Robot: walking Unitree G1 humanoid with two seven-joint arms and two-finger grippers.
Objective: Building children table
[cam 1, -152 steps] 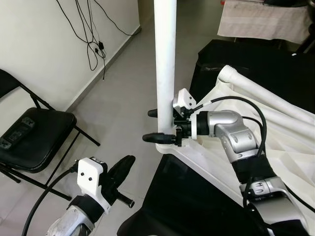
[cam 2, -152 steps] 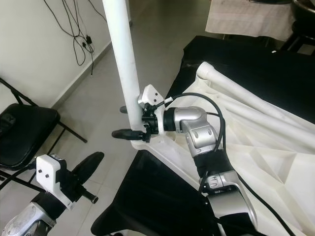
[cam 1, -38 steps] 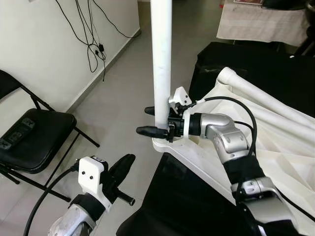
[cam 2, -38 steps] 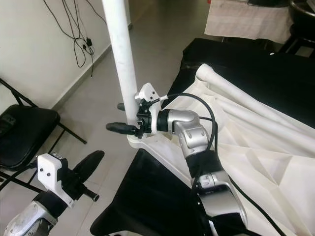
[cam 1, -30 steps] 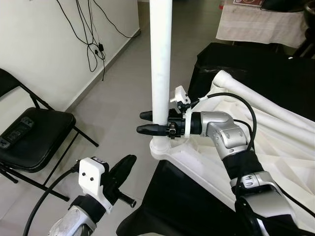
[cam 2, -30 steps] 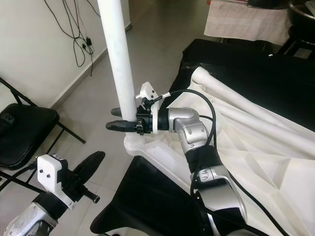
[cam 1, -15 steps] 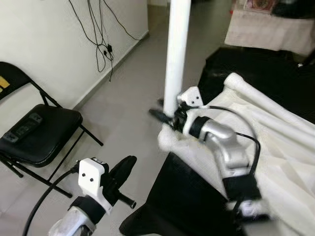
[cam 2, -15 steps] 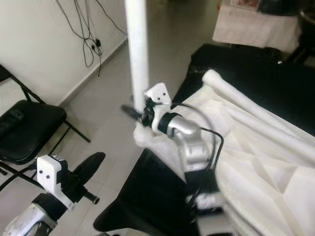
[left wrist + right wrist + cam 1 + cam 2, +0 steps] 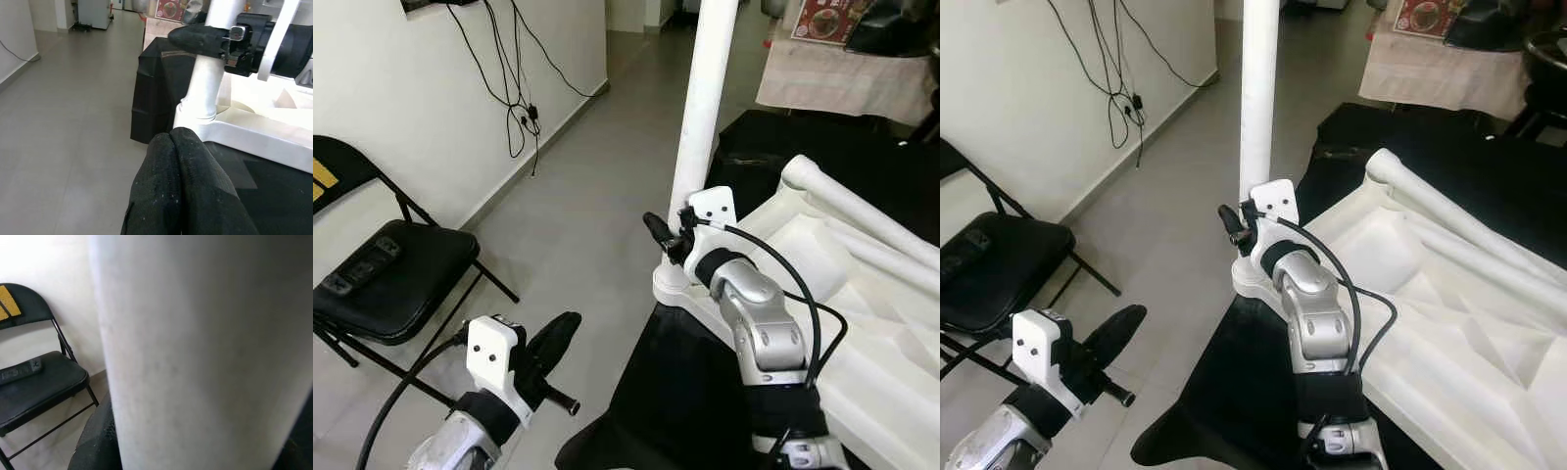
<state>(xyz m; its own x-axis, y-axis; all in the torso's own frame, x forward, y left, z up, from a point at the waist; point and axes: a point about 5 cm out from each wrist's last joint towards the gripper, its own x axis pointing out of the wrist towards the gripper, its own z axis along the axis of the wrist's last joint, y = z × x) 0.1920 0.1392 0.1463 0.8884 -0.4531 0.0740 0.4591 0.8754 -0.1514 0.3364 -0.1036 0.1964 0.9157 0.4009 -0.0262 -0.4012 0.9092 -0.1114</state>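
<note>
Grey floor tiles (image 9: 558, 206) and a folding chair (image 9: 386, 279) sit by the wall. On the black-draped counter (image 9: 1234, 392) lies the upside-down white tabletop (image 9: 1449, 313). Its upright leg (image 9: 700, 127) looks hard, light and smooth; grab it low, near the socket. The right hand (image 9: 668, 235) is grasping it there. The left hand (image 9: 178, 161) is clenched, idle.

Grey tiled floor (image 9: 558, 196) carries black folding chair (image 9: 382, 279). Black-draped bench (image 9: 1253, 387) carries upturned white table top (image 9: 1449, 294), resting directly on cloth.

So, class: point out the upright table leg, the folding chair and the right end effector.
Table leg (image 9: 705, 108), left eye view, mid-shaft.
Folding chair (image 9: 396, 279), left eye view, black seat.
Right end effector (image 9: 662, 233), left eye view, between fingertips at the leg.
</note>
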